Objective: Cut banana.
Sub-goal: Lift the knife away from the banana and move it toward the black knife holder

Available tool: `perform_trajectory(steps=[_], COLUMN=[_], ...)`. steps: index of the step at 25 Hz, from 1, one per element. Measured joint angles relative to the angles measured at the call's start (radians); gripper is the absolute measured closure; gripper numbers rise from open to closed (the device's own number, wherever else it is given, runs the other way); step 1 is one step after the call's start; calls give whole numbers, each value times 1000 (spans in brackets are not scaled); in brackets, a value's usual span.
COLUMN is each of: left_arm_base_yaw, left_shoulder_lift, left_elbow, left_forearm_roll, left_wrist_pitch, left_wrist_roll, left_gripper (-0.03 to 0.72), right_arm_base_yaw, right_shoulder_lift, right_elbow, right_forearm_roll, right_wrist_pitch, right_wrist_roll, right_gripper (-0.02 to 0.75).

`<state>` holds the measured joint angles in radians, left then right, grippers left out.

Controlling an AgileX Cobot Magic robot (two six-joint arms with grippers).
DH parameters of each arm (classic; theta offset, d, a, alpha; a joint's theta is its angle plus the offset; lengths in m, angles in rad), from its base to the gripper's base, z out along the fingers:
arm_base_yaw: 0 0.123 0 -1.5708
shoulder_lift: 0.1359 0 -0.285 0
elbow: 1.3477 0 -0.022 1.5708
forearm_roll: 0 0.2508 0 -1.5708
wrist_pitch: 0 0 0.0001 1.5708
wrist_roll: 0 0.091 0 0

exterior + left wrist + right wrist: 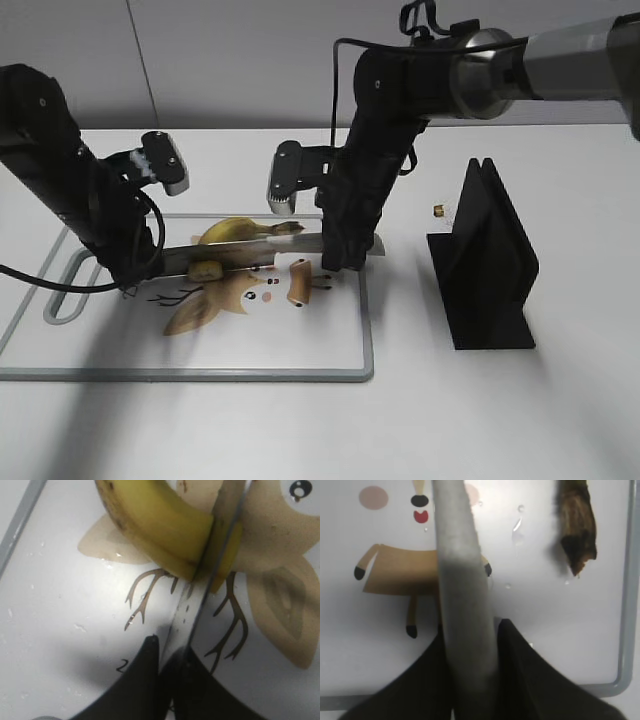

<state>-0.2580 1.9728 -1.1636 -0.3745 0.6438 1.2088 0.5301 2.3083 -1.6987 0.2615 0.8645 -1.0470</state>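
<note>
Knife (262,254), a long flat grey metal blade, is seen lying roughly left to right across the white cutting board (300,350) with the grey rim and cartoon deer print. It is held at both ends.

At the left end, the left gripper (167,655) is clenched on the blade tip, the black fingers (142,680) pressed against the metal in the left wrist view. At the right end, the right gripper (470,645) is closed on the grey handle, which passes between its dark fingers (520,675).

The yellow curved banana (235,231) is found on the board's far side, its brown stem (288,229) pointing right. Its long axis runs nearly along the blade in the exterior view, but the left wrist view shows the blade crossing the fruit's left end at a clear angle. The edge is already seated in that end, with a short yellow slice (206,271) on the near side of the blade and the main body on the far side.

The cut is judged to lie much nearer the left arm than the right. The coming move is judged to depend on downward pressure at that crossing, with both ends kept level.

A black upright knife stand (487,262) stands on the table, well apart to the right of the board.
</note>
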Motion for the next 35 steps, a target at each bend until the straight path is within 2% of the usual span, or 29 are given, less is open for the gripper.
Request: perform_trajectory(steps=[19,27,35], left_arm_base_yaw=[-2,-2,-2], left_shoulder_lift=[-20,-36,-123], left_elbow=[9,19,21], left_forearm_roll=[2,-19,22], left_wrist_pitch=[-4,88,94], left_wrist_roll=[4,-3,-3], left_gripper=[640,640,644], right_arm_base_yaw=[-1,2,4], right_shoulder_lift=[-5,-28,-69], right_elbow=[-4,5,5], right_forearm_roll=[17,33,49], right_wrist_pitch=[29,93,94], right_wrist_roll=[0,-1,-1], right_gripper=[552,552,552])
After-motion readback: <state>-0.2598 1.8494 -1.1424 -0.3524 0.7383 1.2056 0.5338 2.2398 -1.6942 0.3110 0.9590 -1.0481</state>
